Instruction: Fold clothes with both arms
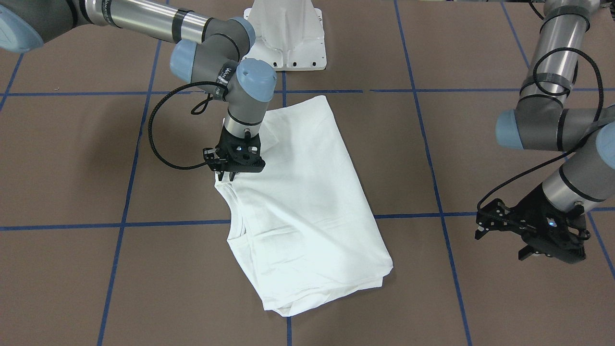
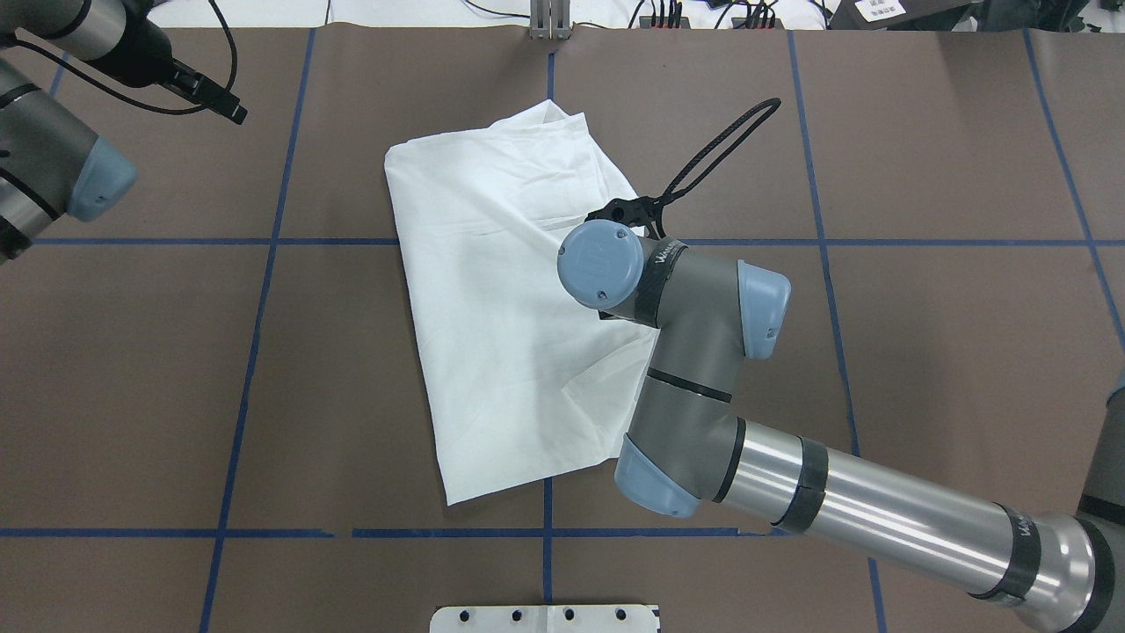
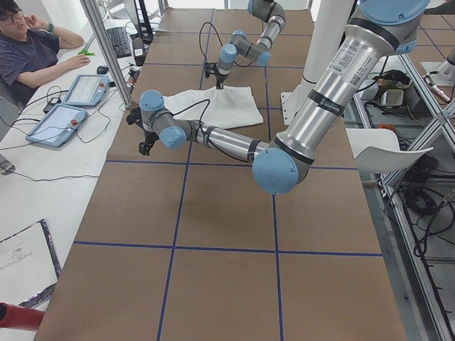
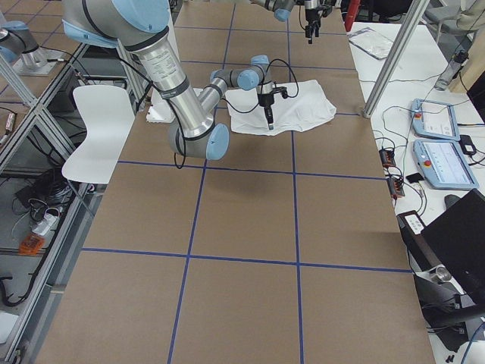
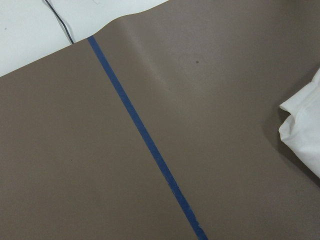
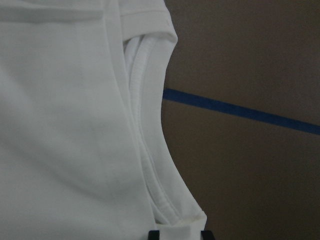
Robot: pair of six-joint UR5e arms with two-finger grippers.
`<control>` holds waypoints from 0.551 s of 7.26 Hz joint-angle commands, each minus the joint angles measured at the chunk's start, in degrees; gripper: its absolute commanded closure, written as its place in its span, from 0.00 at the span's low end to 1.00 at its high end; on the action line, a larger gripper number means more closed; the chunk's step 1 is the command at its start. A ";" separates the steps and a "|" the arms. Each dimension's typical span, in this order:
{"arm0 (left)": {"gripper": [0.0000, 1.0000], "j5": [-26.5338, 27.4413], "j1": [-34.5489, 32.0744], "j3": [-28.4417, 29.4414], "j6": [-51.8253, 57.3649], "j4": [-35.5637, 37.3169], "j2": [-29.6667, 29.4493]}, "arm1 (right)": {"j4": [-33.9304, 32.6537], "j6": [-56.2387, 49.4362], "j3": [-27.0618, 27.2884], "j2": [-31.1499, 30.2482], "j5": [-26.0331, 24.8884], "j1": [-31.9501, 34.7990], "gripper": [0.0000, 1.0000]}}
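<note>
Right hand [image 1: 226, 179] noted letting go of the rim of the white short-sleeved cotton T-shirt [image 1: 307, 202], just beside the ribbed round collar [image 6: 150, 125]. In the right wrist view, cloth is seen loose between the parted black fingertips [image 6: 154, 234]. The fabric lies slack at the fingertips, while the rest lies flat.

The shirt is laid as a long doubled band, slantwise across the middle of the brown tabletop [image 1: 72, 168] and over a crossing of blue tape lines [image 1: 182, 223]. The printed side is not shown.

The neck end is judged to be let go and left where it lies.

Right arm pose: the silver-grey forearm is reached in low over the cloth and the wrist [image 1: 245, 115] is turned steeply down, so the hand stands tilted over the edge.

Left hand [image 1: 502, 235] is hung above bare tabletop, well apart from the shirt and tilted toward it. It carries nothing, and whether it is released or closed cannot be told. It is probably kept clear until a second corner is wanted.
</note>
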 commanded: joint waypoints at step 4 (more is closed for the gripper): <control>0.00 -0.02 0.00 0.01 0.00 0.12 0.00 | 0.70 8.84 5.95 -0.33 3.28 -2.64 0.00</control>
